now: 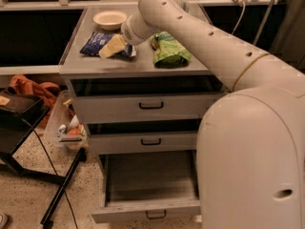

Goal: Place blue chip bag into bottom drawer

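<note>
The blue chip bag (95,44) lies flat on the grey cabinet top (138,68), at its left, in front of a bowl. My gripper (112,46) reaches in from the right and sits over the bag's middle, covering part of it; I cannot tell whether it touches the bag. The bottom drawer (148,209) is pulled open towards me and its inside looks empty. Its small dark handle (156,215) shows at the front.
A green snack bag (169,51) lies right of the gripper. A pale bowl (109,19) stands behind the blue bag. Two shallower drawers (151,107) above are nearly shut. A black stand (21,123) and a bin of items (66,128) are left; my body fills the right.
</note>
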Motion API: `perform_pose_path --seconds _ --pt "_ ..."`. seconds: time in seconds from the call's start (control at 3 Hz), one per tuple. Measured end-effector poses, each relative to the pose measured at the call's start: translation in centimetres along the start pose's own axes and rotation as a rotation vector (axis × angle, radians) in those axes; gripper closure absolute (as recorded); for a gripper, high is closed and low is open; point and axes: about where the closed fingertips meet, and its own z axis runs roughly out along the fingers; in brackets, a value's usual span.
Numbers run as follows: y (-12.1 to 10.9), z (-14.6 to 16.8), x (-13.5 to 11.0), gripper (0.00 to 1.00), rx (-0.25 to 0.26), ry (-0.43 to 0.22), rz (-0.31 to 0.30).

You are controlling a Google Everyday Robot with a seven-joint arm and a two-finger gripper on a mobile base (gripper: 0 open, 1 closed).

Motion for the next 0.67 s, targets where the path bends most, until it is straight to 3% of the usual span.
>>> perform_pose_path --seconds 0.33,0.67 --pt "0.0 2.1 -0.2 0.00 0.031 0.007 0.036" --pt "0.3 4.1 -0.6 0.11 0.044 0.014 0.079"
